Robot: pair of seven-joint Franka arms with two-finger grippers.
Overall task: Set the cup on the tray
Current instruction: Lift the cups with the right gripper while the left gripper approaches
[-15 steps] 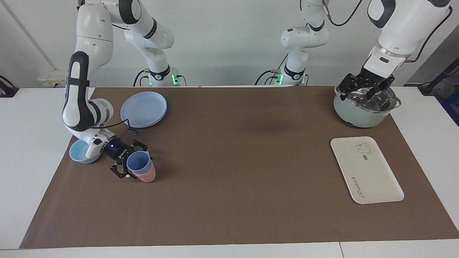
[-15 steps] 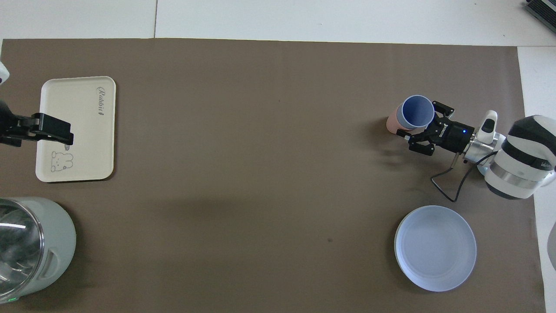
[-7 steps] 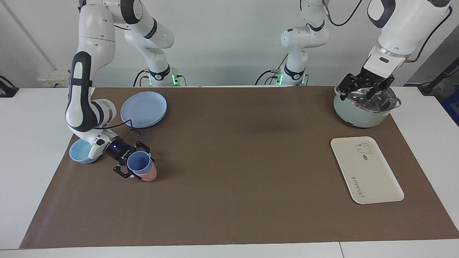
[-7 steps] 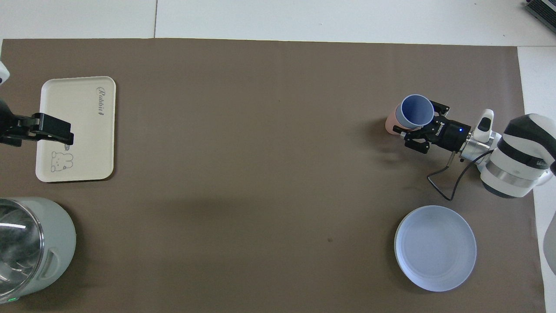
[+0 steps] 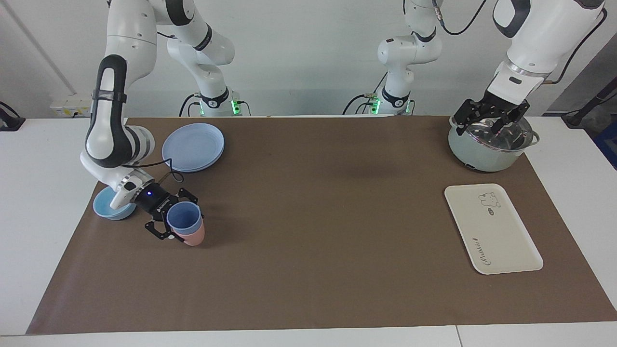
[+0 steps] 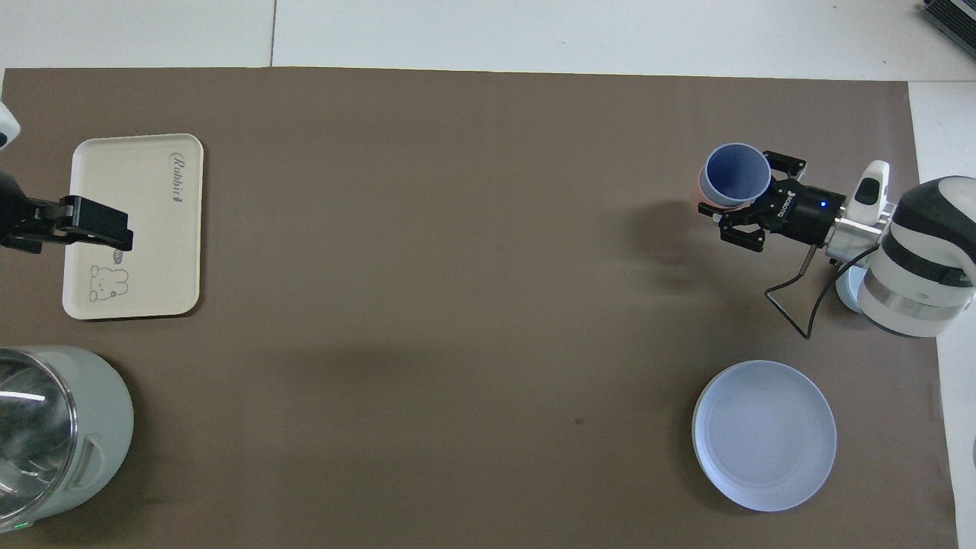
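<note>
Right gripper fingers clamp the tapered matte cup; left gripper fingers spread.

The cup sits nested in a second cup near the bowl; the tray lies well apart, at the left arm's end.

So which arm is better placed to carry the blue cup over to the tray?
Right. The right gripper is shut on the blue cup, lifting it together with the pink cup. The left gripper waits open over the tray.
</note>
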